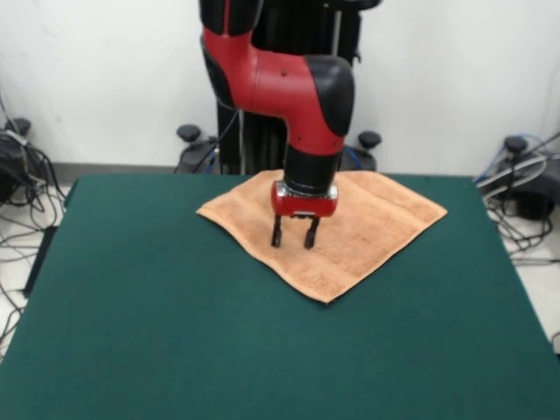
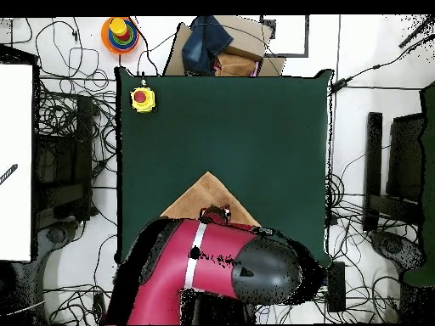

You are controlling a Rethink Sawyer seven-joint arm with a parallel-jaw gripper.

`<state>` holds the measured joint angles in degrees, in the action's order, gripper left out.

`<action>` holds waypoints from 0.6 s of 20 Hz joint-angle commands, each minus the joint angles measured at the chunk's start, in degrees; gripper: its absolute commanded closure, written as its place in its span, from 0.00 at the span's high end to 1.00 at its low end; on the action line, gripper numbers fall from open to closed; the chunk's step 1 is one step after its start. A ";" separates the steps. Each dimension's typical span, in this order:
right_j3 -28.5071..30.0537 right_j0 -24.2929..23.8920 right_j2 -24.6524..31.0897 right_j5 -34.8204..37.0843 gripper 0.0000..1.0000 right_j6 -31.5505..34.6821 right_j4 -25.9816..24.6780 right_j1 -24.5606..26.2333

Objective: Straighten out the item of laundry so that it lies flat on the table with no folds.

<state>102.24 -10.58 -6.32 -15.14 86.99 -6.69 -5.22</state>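
I see a soft, nappy terry towel (image 1: pixel 367 223), a matt felt-like table (image 1: pixel 175 332), and a glossy plastic arm shell (image 1: pixel 280 83).

Bright even indoor light, soft faint shadows, slightly soft focus

Yellow box with red button (image 2: pixel 143 99) sits in overhead's top-left table corner. Ring-stacker toy (image 2: pixel 120 34) on floor beyond. Blue cloth (image 2: pixel 206 42) draped over cardboard box (image 2: pixel 242 56). Cable tangles (image 2: pixel 64 170) on both sides.
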 commanded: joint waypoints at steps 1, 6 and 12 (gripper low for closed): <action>-12.82 1.91 2.51 18.64 1.00 2.47 3.28 -4.08; -16.92 2.44 3.88 22.75 1.00 1.72 -0.13 -5.34; -21.77 5.59 1.23 14.19 1.00 11.78 6.08 -0.92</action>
<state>92.03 -8.67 -6.41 4.28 86.99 -6.31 -9.56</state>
